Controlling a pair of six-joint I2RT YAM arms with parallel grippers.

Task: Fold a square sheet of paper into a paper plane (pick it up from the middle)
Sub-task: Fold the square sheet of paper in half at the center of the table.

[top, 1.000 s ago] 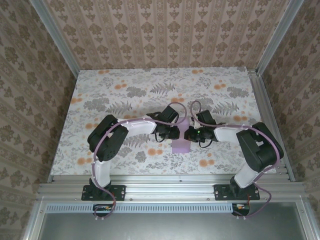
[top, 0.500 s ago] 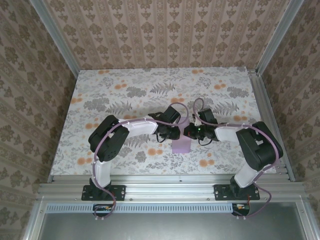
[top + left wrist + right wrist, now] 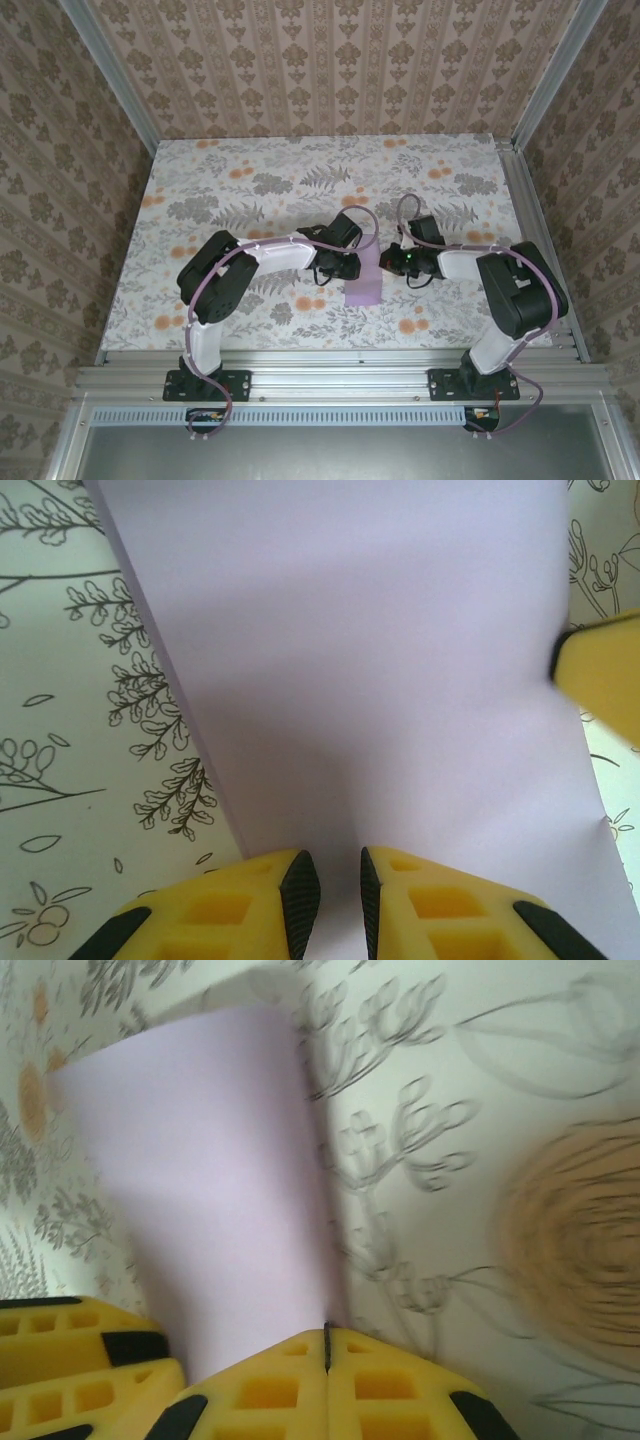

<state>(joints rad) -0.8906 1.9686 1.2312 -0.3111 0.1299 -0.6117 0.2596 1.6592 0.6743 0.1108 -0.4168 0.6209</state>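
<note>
Sheet (image 3: 380,660) cut off at top edge; R wrist: tablecloth (image 3: 540,1230) blurred.

My left arm (image 3: 262,252) and right arm (image 3: 470,264) fold inward, elbows low at the frame's sides, wrists close together just below centre. My left gripper (image 3: 352,268) points right, its fingers (image 3: 250,900) a narrow slit apart. My right gripper (image 3: 392,262) points left, its fingers (image 3: 400,1385) pressed tight together.

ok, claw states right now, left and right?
Left claw: open by a narrow gap, over the square sheet of paper.
Right claw: shut, at the paper's edge; whether it pinches it cannot be told.
</note>
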